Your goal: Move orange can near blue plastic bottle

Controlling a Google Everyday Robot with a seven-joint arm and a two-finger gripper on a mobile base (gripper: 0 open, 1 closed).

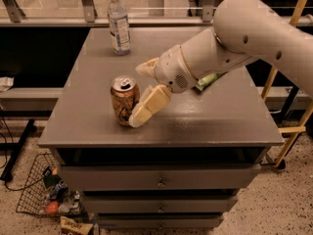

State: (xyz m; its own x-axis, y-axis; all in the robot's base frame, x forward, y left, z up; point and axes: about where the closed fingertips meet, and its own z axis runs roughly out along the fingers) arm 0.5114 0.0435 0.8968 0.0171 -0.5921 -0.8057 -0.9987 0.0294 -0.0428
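Wire basket [34, 199] of junk sitting on the floor below the table's front-left corner. Slim clear plastic bottle [119, 22] with white cap and pale blue label standing upright near the back-left corner of the grey metal table [220, 116], just inside the back edge. Short orange-tan metal can [124, 101] with silver pull-tab top standing upright left of centre, close to the front edge, well apart from the bottle. Claw [138, 94] hanging just right of the can, released and gripping nothing. Its cream fingers [152, 102] are spreading wide, the near one angling down at the can's front-right side, the far one sitting behind it; touching or not, cannot tell. White arm [234, 33] reaching in from the right edge. Green chip bag [209, 80] peeking out from behind the arm, toward the right edge.

Handling, judging: can looking light and stiff but thin-walled, so denting under a hard squeeze. Smooth metal, likely slipping a little. Probably tipping if one finger is pushing it first. Best hold is across the mid-body, fingers on opposite sides, below the rim. Bottle looking tippy too, so setting down beside it needs care.
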